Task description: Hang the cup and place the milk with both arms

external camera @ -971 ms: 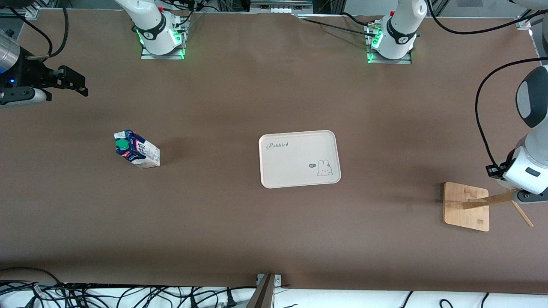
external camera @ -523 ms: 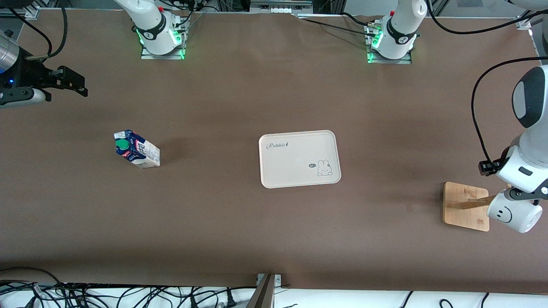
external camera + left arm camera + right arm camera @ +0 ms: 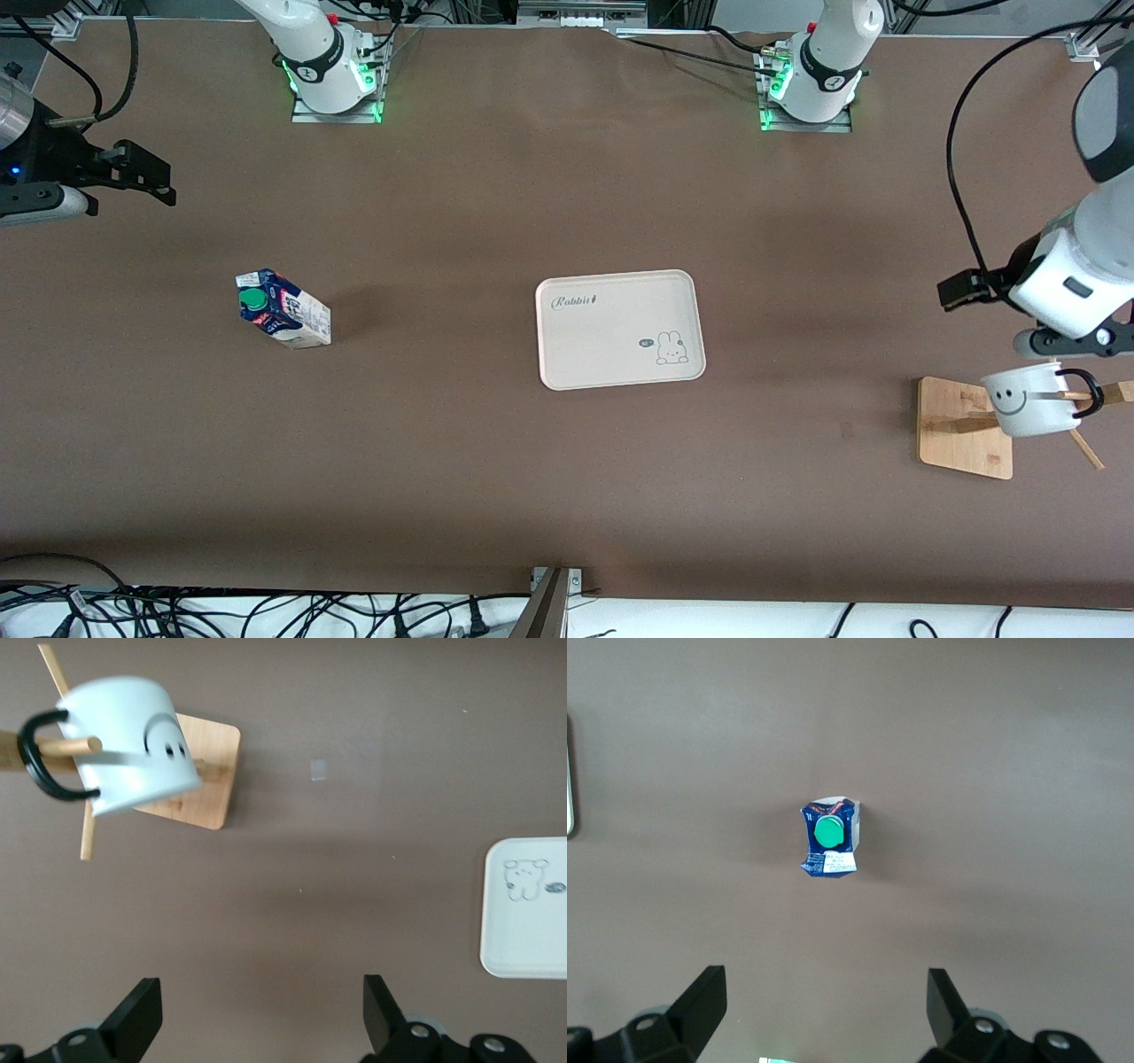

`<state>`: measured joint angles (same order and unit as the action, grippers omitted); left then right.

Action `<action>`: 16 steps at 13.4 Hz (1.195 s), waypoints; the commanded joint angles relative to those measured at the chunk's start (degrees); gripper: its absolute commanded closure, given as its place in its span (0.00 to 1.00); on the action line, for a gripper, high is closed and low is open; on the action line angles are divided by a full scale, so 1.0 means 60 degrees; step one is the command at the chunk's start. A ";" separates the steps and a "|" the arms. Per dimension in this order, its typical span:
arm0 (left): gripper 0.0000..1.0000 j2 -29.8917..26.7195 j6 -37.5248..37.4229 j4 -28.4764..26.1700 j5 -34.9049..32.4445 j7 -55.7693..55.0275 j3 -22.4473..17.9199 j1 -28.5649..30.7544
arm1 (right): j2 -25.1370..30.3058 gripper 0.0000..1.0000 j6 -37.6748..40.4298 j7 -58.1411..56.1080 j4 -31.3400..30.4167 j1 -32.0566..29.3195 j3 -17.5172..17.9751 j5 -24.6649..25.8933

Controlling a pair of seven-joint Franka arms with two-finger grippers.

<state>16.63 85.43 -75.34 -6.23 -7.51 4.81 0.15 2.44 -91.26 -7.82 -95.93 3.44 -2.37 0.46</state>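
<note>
The small white smiley-faced mug [image 3: 1026, 400] hangs by its black loop handle on a wooden peg near the desk's left-arm edge. The dark-blue and white green-capped milk carton [image 3: 283, 309] stands upright toward the right-arm edge.

Readable marks: one word on the tray, drawings elsewhere

The cream tray [image 3: 618, 329] at the middle of the table carries the word "Rabbit" in grey script at its corner toward the robots' bases and the right arm's end; at the corner toward the front camera and the left arm's end there is a small rabbit drawing beside a dark speech bubble, too small to read. The cup [image 3: 1028, 400] bears a black smiley face, no lettering. The print on the milk [image 3: 283, 309] carton cannot be made out.
</note>
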 commanded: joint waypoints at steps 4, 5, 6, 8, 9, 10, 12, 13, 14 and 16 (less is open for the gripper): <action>0.00 -0.3276 0.3595 -0.5681 0.1683 0.1236 0.0120 0.0839 | -0.0114 0.00 0.0341 0.0116 0.0314 0.0101 -0.0117 0.0202; 0.00 -0.3661 0.3734 -0.6158 0.1654 0.1193 0.0178 0.0839 | -0.0157 0.00 0.0269 0.0117 0.0329 0.0086 -0.0132 0.0201; 0.00 -0.3665 0.3692 -0.6134 0.1233 0.1163 0.0367 0.0824 | -0.0158 0.00 0.0254 0.0117 0.0343 0.0115 -0.0117 0.0230; 0.00 -0.3650 0.3619 -0.5988 0.0089 0.1177 0.0603 0.0838 | -0.0158 0.00 0.0253 0.0131 0.0460 0.0130 -0.0088 0.0231; 0.00 -0.3621 0.3502 -0.5944 0.0260 0.1004 0.0604 0.0839 | -0.0172 0.00 0.0268 0.0146 0.0461 0.0130 -0.0073 0.0216; 0.00 -0.3447 0.3501 -0.5465 0.0726 0.0929 0.0575 0.0839 | -0.0230 0.00 0.0254 0.0132 0.0461 0.0130 -0.0088 0.0216; 0.00 -0.2133 0.2191 -0.3317 0.1155 0.0899 0.0501 0.0810 | -0.0246 0.00 0.0210 0.0131 0.0475 0.0130 -0.0088 0.0216; 0.00 -0.1460 0.1530 -0.2234 0.1156 0.0943 0.0487 0.0838 | -0.0246 0.00 0.0180 0.0131 0.0475 0.0130 -0.0088 0.0231; 0.00 -0.1047 0.1103 -0.1527 0.1228 0.0958 0.0487 0.0897 | -0.0260 0.00 0.0108 0.0131 0.0475 0.0116 -0.0088 0.0216; 0.00 -0.0765 0.0850 -0.1008 0.0661 0.0958 0.0545 0.0780 | -0.0304 0.00 -0.0126 0.0131 0.0475 0.0101 -0.0102 0.0231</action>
<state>6.85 94.15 -89.04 -0.28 -1.87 7.46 4.92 1.40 -91.49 -7.77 -94.37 3.72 -2.74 0.72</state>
